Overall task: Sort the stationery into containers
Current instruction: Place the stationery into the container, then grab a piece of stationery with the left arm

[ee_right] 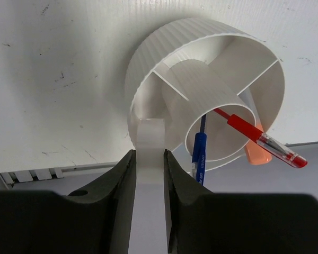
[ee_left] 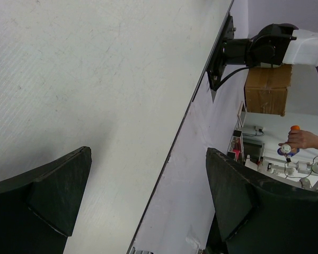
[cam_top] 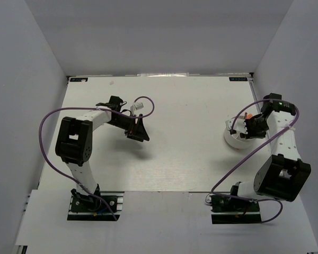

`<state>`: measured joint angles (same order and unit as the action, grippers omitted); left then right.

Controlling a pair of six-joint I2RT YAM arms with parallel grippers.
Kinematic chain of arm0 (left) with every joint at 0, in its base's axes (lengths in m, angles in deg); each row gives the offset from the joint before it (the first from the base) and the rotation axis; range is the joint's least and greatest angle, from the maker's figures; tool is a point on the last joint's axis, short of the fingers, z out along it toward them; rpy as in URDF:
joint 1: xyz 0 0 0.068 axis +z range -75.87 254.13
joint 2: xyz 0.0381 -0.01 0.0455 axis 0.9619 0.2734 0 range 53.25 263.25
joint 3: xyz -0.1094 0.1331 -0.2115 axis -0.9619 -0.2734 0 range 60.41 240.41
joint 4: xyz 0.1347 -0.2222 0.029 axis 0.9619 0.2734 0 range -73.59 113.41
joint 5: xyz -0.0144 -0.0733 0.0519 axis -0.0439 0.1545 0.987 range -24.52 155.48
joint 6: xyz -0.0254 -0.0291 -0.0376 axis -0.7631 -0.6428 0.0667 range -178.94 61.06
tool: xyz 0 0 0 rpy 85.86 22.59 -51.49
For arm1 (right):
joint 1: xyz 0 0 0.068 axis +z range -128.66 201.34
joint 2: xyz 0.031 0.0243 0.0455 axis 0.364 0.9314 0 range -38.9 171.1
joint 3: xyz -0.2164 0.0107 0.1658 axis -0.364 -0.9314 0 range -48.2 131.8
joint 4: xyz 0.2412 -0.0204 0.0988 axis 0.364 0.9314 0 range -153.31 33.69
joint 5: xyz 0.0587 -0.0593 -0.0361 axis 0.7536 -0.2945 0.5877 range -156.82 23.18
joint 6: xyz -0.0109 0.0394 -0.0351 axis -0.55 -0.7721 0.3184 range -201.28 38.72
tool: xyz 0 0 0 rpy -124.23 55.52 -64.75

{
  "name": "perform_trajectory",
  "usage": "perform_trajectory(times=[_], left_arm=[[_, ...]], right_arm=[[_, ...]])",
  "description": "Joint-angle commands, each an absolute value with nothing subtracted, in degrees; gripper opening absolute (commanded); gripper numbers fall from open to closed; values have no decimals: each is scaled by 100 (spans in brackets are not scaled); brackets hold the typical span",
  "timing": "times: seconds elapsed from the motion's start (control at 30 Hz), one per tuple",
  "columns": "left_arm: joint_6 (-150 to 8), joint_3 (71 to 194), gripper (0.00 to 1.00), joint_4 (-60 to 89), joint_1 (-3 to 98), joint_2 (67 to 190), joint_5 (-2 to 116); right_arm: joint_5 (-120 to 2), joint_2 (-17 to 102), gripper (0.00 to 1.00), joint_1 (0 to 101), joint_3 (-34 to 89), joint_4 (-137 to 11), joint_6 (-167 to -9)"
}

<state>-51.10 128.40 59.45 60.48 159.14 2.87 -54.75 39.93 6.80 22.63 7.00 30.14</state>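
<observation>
The round white container point(ee_right: 164, 42) stands at the table's right side point(cam_top: 236, 141), divided by inner walls around a central tube point(ee_right: 212, 106). A slim blue pen point(ee_right: 199, 151) and a slim red pen point(ee_right: 259, 138) lean in the tube. An orange marker cap point(ee_right: 254, 152) shows behind its rim. My right gripper point(ee_right: 149, 159) hangs over the container's near rim point(cam_top: 244, 127), shut on a flat white band that looks like the tape ring point(ee_right: 149, 137) seen edge-on. My left gripper point(cam_top: 139, 129) hovers over bare table left of centre, wide open point(ee_left: 148, 174) with nothing between its fingers point(ee_left: 58, 196).
Purple cables loop from both arms point(cam_top: 47, 121) point(cam_top: 254, 153). White walls enclose the table at the back and both sides. The left wrist view looks along the table's edge point(ee_left: 180, 127) to the right arm's base point(ee_left: 254, 47) and a cardboard box point(ee_left: 267, 90) beyond it.
</observation>
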Motion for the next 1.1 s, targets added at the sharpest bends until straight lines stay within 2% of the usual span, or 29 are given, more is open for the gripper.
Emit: perform_trajectory(times=[0.0,0.17,0.47,0.6,0.7,0.73,0.8,0.87,0.97,1.0,1.07], left_arm=[[-5006,12827,98,5886,6069,15793,88],[-5059,12835,98,5824,6069,15802,114],[-5085,12739,98,5772,6069,15687,158],[-5103,12765,98,5780,6069,15661,149],[-5356,12669,98,5570,6121,15407,368],[-5653,12512,96,5265,6121,15058,752],[-6093,12283,90,4660,6174,14617,1324],[-6655,11967,84,4297,6174,13949,2296],[-6720,12096,71,4435,6174,13798,3178],[-6702,12236,70,4575,6174,13789,3982],[-6641,12360,66,4655,6174,13902,4682]], right_arm=[[-5434,4038,20,684,2440,701,3052],[-5408,4003,32,675,2343,552,3034],[-5329,3968,48,684,2326,446,2946],[-5259,3906,47,693,2405,612,2981],[-4743,3854,39,693,2878,1155,2921],[-4601,3766,32,702,3167,1184,2676],[-4162,3564,29,754,3275,1193,2507],[-3924,3283,29,833,3336,1193,2402],[-3467,3396,30,973,3642,1193,1587],[-3187,3509,31,1000,3792,1193,1314],[-2852,3913,32,1132,4178,1193,235]])
